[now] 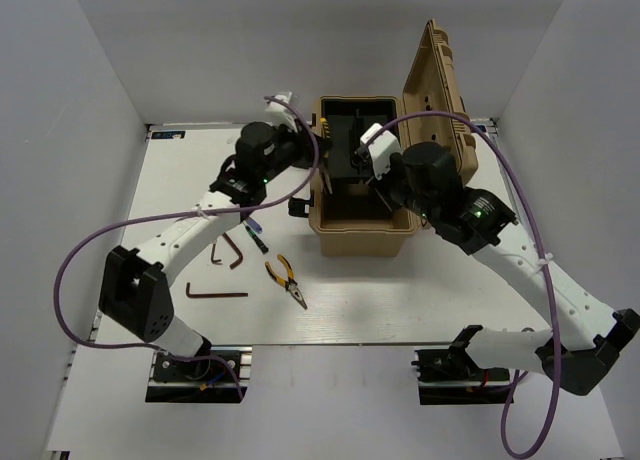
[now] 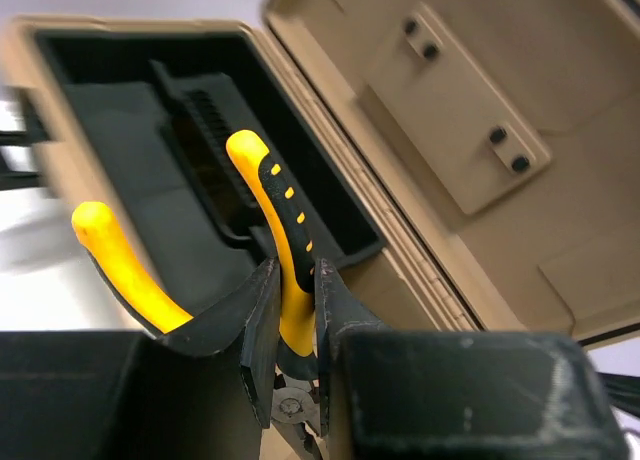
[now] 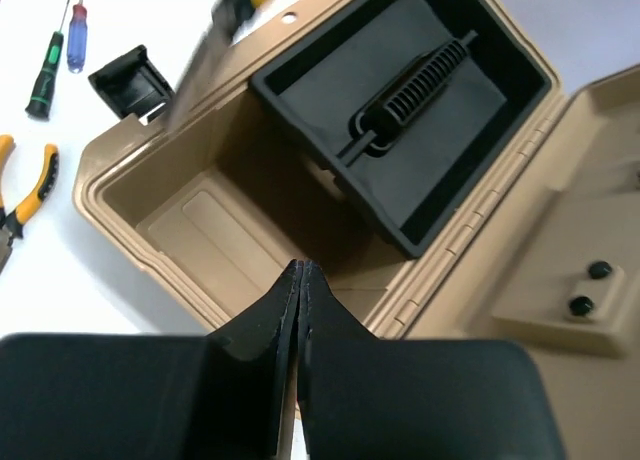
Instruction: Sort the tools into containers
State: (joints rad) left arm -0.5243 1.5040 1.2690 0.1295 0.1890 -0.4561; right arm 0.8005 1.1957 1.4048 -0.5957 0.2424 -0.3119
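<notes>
The tan toolbox [image 1: 362,230] stands open, lid [image 1: 438,85] upright, with a black tray [image 3: 410,110] in its far half. My left gripper [image 2: 295,272] is shut on pliers with yellow and black handles [image 2: 275,195], held above the tray; in the top view it [image 1: 318,148] is at the box's left rim. My right gripper [image 3: 301,268] is shut and empty above the box's bare tan floor [image 3: 215,225]; it [image 1: 368,170] hangs over the box. A second pair of pliers [image 1: 287,281] lies on the table; it also shows in the right wrist view [image 3: 25,195].
Three dark L-shaped hex keys [image 1: 232,250] [image 1: 218,292] lie left of the pliers. Two slim screwdrivers [image 1: 255,230] lie under the left arm, one green-handled [image 3: 45,70] and one blue-handled [image 3: 77,25]. A black side latch [image 3: 130,80] sticks out from the box's left wall.
</notes>
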